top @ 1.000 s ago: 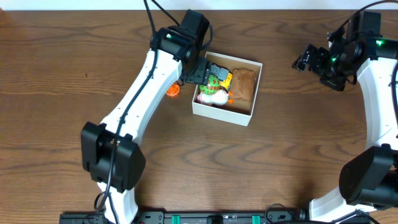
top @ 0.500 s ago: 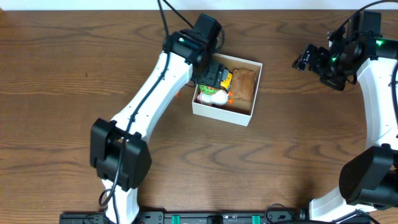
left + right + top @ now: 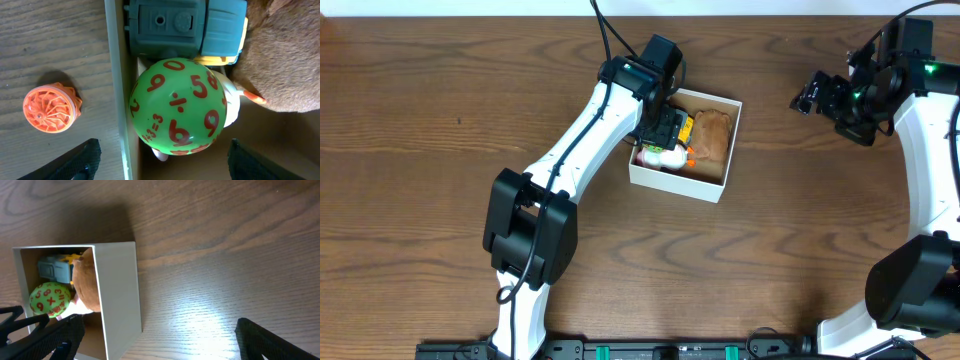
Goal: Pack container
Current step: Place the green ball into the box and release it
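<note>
Over the nine o'clock wall of the small square white cardboard container (image 3: 678, 182), hovering with the left claw (image 3: 161, 162) spread apart, empty. Holding a green numbered ball (image 3: 177, 107), grey-blue toy truck (image 3: 185, 25), brown plush (image 3: 285, 55). Probably turning next toward an orange ridged plastic disc (image 3: 51, 107) just outside at nine o'clock on the wooden desk (image 3: 50, 40), nearest this arm, with the right claw (image 3: 808, 98), also apart, far off at three o'clock.

Matt white cardboard container (image 3: 680, 181), glossy green plastic ball (image 3: 180, 106), fuzzy brown plush (image 3: 285, 55), grained wood table (image 3: 440, 150)
</note>
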You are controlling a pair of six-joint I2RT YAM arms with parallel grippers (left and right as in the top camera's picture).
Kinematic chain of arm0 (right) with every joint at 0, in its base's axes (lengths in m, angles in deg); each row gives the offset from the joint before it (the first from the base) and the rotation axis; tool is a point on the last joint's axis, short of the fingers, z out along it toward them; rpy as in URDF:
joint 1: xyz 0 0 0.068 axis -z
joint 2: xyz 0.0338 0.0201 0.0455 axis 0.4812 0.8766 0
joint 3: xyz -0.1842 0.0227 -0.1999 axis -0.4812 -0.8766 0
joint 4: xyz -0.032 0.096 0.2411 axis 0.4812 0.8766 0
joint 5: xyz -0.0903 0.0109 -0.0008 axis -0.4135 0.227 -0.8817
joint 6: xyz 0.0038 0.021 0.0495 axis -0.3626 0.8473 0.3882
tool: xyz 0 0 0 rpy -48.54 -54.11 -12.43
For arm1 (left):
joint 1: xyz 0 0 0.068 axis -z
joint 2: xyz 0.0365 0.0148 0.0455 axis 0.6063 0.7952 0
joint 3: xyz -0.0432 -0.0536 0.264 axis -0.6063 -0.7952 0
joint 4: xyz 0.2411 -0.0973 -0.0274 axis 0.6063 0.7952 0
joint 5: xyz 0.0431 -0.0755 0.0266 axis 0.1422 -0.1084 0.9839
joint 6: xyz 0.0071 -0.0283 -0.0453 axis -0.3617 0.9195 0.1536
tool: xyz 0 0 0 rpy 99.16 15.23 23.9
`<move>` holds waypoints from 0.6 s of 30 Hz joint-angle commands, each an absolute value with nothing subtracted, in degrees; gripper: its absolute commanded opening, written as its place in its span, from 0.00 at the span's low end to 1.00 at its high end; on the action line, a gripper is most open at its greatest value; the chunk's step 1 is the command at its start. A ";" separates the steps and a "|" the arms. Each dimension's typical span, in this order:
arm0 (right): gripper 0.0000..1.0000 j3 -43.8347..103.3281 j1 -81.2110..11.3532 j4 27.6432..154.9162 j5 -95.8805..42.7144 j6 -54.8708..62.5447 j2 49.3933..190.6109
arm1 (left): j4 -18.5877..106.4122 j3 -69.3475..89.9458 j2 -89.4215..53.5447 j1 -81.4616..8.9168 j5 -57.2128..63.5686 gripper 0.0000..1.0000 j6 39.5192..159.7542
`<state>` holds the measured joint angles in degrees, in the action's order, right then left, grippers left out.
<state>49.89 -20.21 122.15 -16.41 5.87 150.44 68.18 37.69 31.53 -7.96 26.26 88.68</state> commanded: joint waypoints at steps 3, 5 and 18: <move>0.99 49.78 -20.95 122.20 -16.63 6.42 150.61 | 70.02 37.53 31.91 -8.28 32.62 0.82 88.50; 0.99 49.78 -20.95 122.13 -16.78 6.44 150.61 | 71.27 37.53 31.78 -8.74 34.78 0.83 88.46; 0.99 49.78 -20.95 121.48 -16.82 6.44 150.61 | 71.55 37.58 26.38 -12.04 34.89 0.84 87.23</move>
<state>49.89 -20.21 121.63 -16.45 5.87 150.44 71.46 37.69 30.09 -10.97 33.21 88.37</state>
